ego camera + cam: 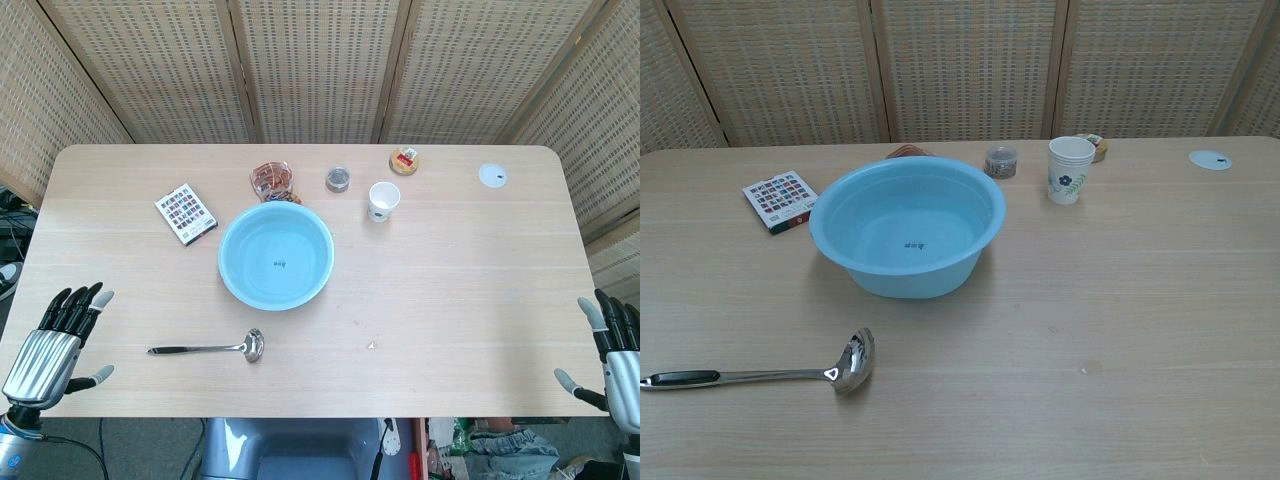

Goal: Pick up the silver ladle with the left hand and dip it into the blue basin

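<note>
The silver ladle (212, 348) lies flat on the table near its front edge, bowl pointing right and dark-tipped handle pointing left; the chest view shows the ladle (790, 372) at the lower left. Behind it stands the empty blue basin (236, 278), also seen in the chest view as a basin (830, 213) at centre left. My left hand (55, 342) hovers at the table's front left corner, fingers spread and empty, well left of the handle. My right hand (612, 352) is at the front right edge, fingers apart, holding nothing. Neither hand shows in the chest view.
Behind the basin are a patterned card box (186, 213), a snack packet (272, 181), a small grey jar (338, 179), a paper cup (383, 200), a yellow tin (404, 159) and a white lid (492, 175). Woven screens stand behind the table.
</note>
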{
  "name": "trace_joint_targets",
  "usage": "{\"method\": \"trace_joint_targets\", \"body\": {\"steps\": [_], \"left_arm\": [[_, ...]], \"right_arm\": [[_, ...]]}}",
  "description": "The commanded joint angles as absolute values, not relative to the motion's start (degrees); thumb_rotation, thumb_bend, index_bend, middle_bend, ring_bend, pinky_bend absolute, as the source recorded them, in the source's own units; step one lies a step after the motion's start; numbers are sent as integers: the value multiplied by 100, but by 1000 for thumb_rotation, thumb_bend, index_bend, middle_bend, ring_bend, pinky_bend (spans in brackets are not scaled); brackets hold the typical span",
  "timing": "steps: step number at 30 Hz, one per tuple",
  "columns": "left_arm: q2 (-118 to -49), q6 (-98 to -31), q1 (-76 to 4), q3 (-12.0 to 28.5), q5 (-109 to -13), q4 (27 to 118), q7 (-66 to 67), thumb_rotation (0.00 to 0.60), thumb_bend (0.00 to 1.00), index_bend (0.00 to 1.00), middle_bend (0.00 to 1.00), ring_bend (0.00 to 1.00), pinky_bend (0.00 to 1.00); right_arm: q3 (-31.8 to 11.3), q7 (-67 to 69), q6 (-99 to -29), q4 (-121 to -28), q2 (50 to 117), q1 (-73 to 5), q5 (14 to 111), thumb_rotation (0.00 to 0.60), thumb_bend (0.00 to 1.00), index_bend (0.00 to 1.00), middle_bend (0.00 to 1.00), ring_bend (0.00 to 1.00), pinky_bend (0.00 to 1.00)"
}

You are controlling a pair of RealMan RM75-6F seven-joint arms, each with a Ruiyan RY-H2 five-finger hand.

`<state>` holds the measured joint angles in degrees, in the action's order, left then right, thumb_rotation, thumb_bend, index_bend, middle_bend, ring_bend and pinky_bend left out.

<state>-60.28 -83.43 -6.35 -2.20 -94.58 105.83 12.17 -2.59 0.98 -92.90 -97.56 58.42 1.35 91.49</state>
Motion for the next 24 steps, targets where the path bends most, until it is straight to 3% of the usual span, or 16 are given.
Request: {"method": "trace_joint_targets", "body": {"steps": [1,11,13,14,16,18,21,24], "left_arm": [[-6029,-8332,-639,-221,-9454,10583,1223,600,130,0,0,0,0],[-6048,-8246,-666,-233,-9434,10583,1279,600,130,0,0,0,0],[-6057,-8130,-717,-240,-9406,10563,1298,600,130,0,126,55,3],[-6070,-8026,-760,-245,-9368,10549,1284,600,130,0,263,152,46],[-6109,-7872,-834,-233,-9298,10521,1240,600,131,0,543,414,283],[-6176,-7633,-955,-224,-9223,10449,1128,600,130,0,787,747,733],[-6455,-7203,-1195,-161,-9065,10120,1017,600,131,0,919,918,941],[-6849,-6816,-1367,-112,-8816,9718,1041,600,137,89,967,977,995]], "right_arm": [[-263,79,-9298,-9760,5845,136,9148,600,0,0,0,0,0],[-275,76,-9294,-9767,5845,140,9116,600,0,0,0,0,0],[-276,81,-9293,-9770,5841,138,9119,600,0,0,0,0,0],[-277,85,-9289,-9772,5839,137,9114,600,0,0,0,0,0],[-278,91,-9278,-9775,5836,134,9106,600,0,0,0,0,0],[-280,98,-9267,-9779,5833,130,9095,600,0,0,0,0,0],[-276,115,-9259,-9779,5827,129,9097,600,0,0,0,0,0],[-269,139,-9255,-9779,5823,130,9103,600,0,0,0,0,0]]}}
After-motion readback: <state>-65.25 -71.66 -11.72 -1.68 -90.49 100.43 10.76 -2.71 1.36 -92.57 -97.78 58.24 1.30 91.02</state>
